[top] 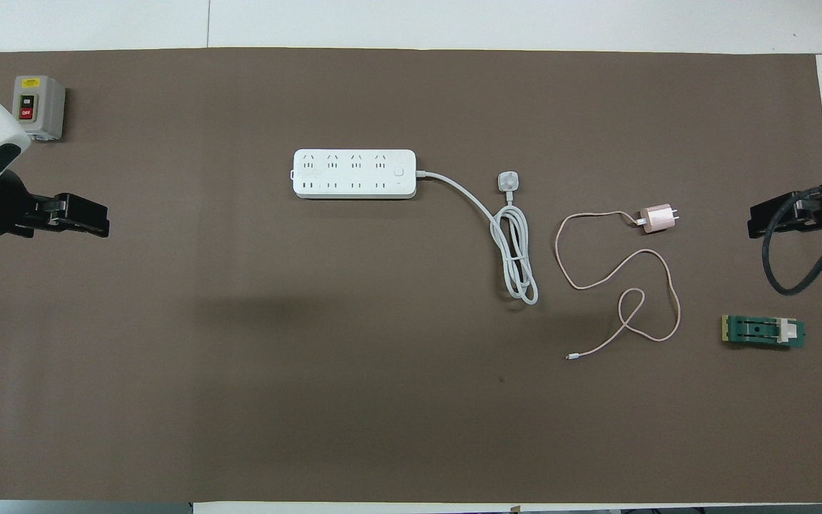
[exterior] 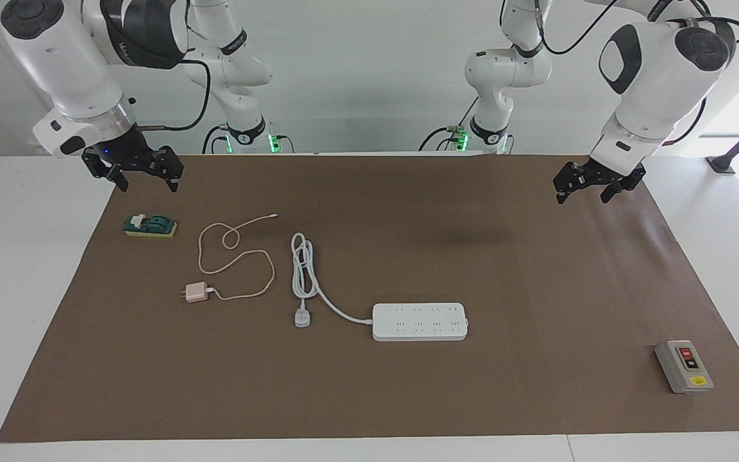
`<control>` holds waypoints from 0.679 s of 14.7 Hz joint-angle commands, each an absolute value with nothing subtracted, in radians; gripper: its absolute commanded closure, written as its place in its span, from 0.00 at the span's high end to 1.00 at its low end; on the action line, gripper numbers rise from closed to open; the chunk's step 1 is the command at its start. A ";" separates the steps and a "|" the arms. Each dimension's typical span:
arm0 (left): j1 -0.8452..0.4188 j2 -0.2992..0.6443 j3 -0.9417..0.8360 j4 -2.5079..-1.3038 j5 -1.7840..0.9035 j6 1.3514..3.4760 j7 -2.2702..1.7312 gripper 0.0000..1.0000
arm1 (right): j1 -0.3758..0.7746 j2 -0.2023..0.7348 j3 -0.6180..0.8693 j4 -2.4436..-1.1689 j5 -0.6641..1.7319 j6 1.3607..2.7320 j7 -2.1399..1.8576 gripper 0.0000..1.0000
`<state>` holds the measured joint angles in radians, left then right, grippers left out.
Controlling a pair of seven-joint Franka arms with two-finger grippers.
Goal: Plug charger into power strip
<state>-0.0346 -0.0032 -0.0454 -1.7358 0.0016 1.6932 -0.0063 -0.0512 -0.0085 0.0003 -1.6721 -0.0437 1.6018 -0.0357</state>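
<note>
Nothing of the job was done yet, as far as you could see. Your right gripper hung in the air with its fingers spread wide, over the brown mat's edge at the right arm's end. Your left gripper hung the same way, fingers spread, over the mat's edge at the left arm's end. Neither one held anything.

Nearest the robots lay a small green switch block, just under the right gripper. A bit farther out lay the pink charger, flat on the mat, its thin pink cable curling back toward the robots. Beside it sat the round white plug and its looped white cord. Next came the power strip, near the mat's middle, sockets facing up. Farthest out, at the left arm's end, stood a grey button box.

I think you still had to pick up the charger, carry it over and push it in. The white cord lay between the charger and the strip. The mat around the strip was bare.
</note>
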 commanded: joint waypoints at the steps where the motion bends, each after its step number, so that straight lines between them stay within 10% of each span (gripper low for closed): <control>1: -0.044 -0.018 -0.040 -1.749 0.009 1.697 -0.006 1.00 | -0.060 -0.006 0.006 -1.658 -0.063 1.582 -0.066 1.00; 10: -0.034 0.012 -0.038 -1.735 0.009 1.700 -0.005 1.00 | -0.080 -0.018 0.005 -1.661 -0.060 1.583 -0.055 1.00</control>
<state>-0.0345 -0.0024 -0.0450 -1.7332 0.0016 1.6940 -0.0063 -0.0674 -0.0103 -0.0030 -1.6677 -0.0456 1.6018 -0.0357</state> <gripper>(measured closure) 0.000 0.000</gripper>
